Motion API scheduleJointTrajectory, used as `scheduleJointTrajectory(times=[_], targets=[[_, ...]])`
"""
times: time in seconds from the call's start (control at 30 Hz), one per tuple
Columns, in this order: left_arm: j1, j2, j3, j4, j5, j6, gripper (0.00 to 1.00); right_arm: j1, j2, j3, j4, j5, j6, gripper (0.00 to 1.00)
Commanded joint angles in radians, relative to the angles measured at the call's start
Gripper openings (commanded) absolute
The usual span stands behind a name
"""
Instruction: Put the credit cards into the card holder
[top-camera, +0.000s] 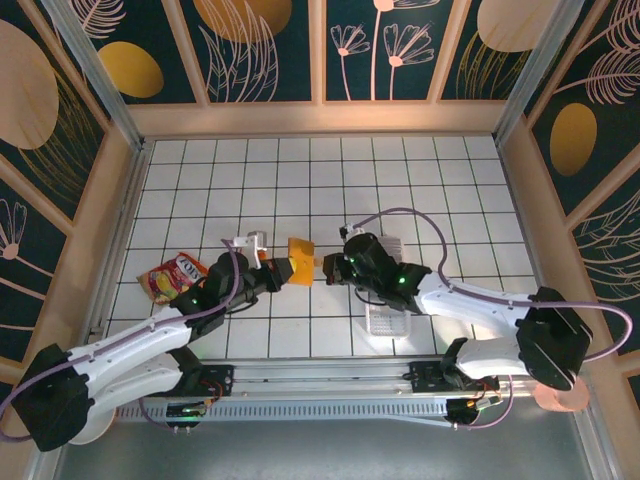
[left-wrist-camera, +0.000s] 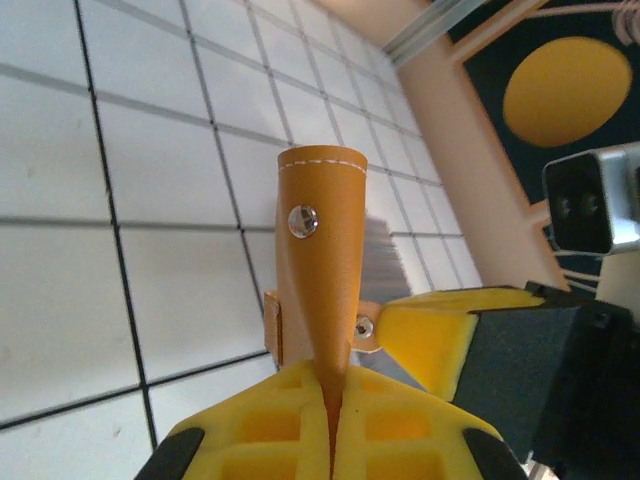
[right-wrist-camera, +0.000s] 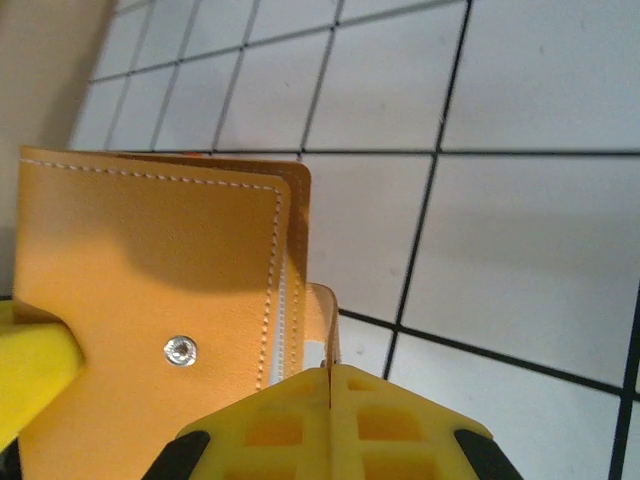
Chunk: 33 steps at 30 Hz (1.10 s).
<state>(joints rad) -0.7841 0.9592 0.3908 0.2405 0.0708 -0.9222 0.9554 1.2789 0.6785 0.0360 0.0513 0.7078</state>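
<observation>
The tan card holder (top-camera: 301, 259) hangs above the table's middle, held between both arms. My left gripper (top-camera: 284, 270) is shut on one of its leather flaps (left-wrist-camera: 325, 250), which rises from between the yellow pads (left-wrist-camera: 270, 410). Behind that flap the plastic sleeves (left-wrist-camera: 385, 255) show edge-on as grey stripes inside the holder. My right gripper (top-camera: 323, 267) is shut on the small clasp tab (right-wrist-camera: 325, 315) at the holder's edge. In the right wrist view the holder's stitched face (right-wrist-camera: 150, 260) with its metal snap fills the left side.
A red-yellow snack packet (top-camera: 172, 277) lies on the tiles at the left, beside my left arm. A long clear tray (top-camera: 385, 318) lies under my right arm. Wooden walls (top-camera: 110, 200) close in the tiled table on three sides.
</observation>
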Motion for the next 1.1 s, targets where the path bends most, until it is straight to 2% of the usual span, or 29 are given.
scheduleJointTrajectory(times=[0.0,0.07,0.13,0.2,0.27,0.33,0.4,0.47,0.53,0.67,0.77,0.83,0.97,1.07], targets=[[-0.003,0.015,-0.024,0.019,0.008,-0.064,0.01,0.008,0.017,-0.035,0.075,-0.027,0.039,0.00],[-0.004,0.032,-0.055,0.042,0.018,-0.092,0.08,0.011,0.022,-0.050,0.097,-0.030,0.044,0.00],[-0.004,0.055,-0.081,0.059,0.030,-0.119,0.19,0.015,0.031,-0.057,0.110,-0.048,0.046,0.00],[-0.004,0.082,-0.098,0.065,0.038,-0.138,0.24,0.022,0.044,-0.063,0.117,-0.062,0.046,0.00],[-0.004,0.100,-0.109,0.054,0.026,-0.144,0.41,0.026,0.058,-0.074,0.131,-0.073,0.056,0.00],[-0.004,0.102,-0.081,-0.045,-0.041,-0.097,0.56,0.029,0.065,-0.082,0.151,-0.087,0.069,0.00],[-0.002,0.088,-0.033,-0.198,-0.163,-0.035,0.69,0.036,0.060,-0.088,0.178,-0.103,0.085,0.00],[-0.003,0.068,0.000,-0.294,-0.255,-0.014,0.78,0.050,0.054,-0.083,0.188,-0.101,0.090,0.00],[-0.004,0.047,0.000,-0.294,-0.255,-0.011,0.82,0.061,0.046,-0.077,0.188,-0.095,0.092,0.00],[-0.004,0.019,-0.008,-0.228,-0.201,-0.039,0.83,0.075,0.020,-0.069,0.186,-0.075,0.095,0.00],[-0.004,0.004,0.012,-0.230,-0.220,-0.055,0.82,0.081,-0.003,-0.073,0.187,-0.067,0.096,0.00],[-0.003,-0.011,0.026,-0.233,-0.230,-0.057,0.76,0.082,-0.017,-0.071,0.182,-0.062,0.097,0.00],[-0.003,-0.059,0.040,-0.210,-0.223,-0.061,0.50,0.085,-0.039,-0.074,0.183,-0.057,0.099,0.00],[-0.003,-0.069,0.031,-0.181,-0.209,-0.063,0.42,0.087,-0.037,-0.076,0.173,-0.047,0.096,0.00]])
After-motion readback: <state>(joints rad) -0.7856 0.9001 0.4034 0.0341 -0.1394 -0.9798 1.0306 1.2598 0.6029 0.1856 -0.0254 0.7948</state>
